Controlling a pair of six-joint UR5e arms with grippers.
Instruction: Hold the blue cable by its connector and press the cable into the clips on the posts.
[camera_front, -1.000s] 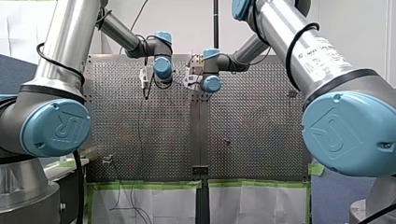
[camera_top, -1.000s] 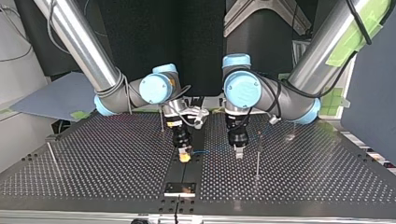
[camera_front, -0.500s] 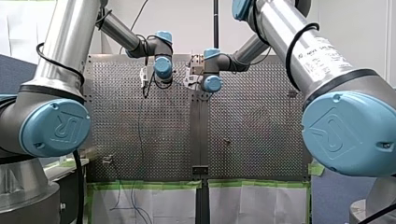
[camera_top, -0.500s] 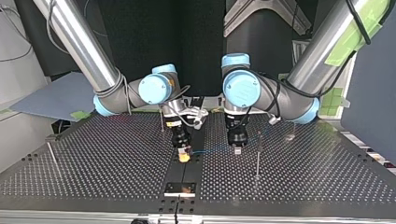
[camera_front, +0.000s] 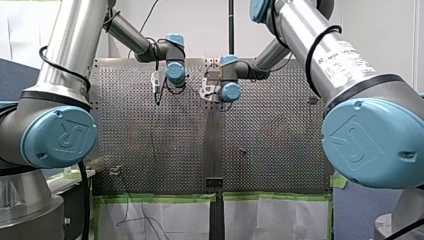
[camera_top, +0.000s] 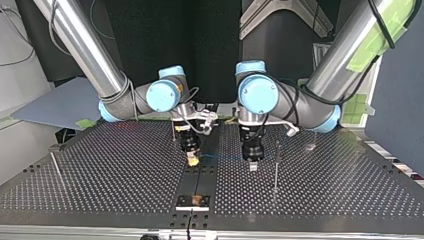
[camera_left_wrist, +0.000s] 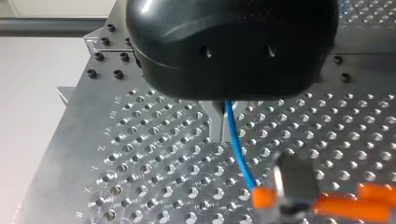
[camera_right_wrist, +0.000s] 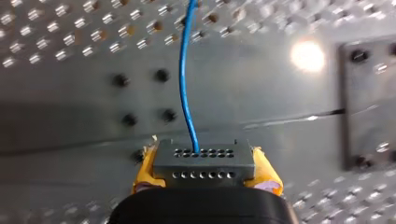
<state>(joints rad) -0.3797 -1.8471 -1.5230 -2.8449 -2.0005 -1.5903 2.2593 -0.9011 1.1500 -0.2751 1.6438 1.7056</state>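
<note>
Metal perforated table (camera_top: 100, 190); backdrop (camera_top: 165, 35) possibly black curtain.

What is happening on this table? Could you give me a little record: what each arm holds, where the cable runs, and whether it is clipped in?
right arm: jaws shut on the grey connector, one of the yellow pads on each side of it
left arm: metal jaws closed around the blue cable
cable run: stretched between the two arms, just above the table
nearest post: upright beside the left arm's jaws
clipped in: not yet, as far as shows
</note>
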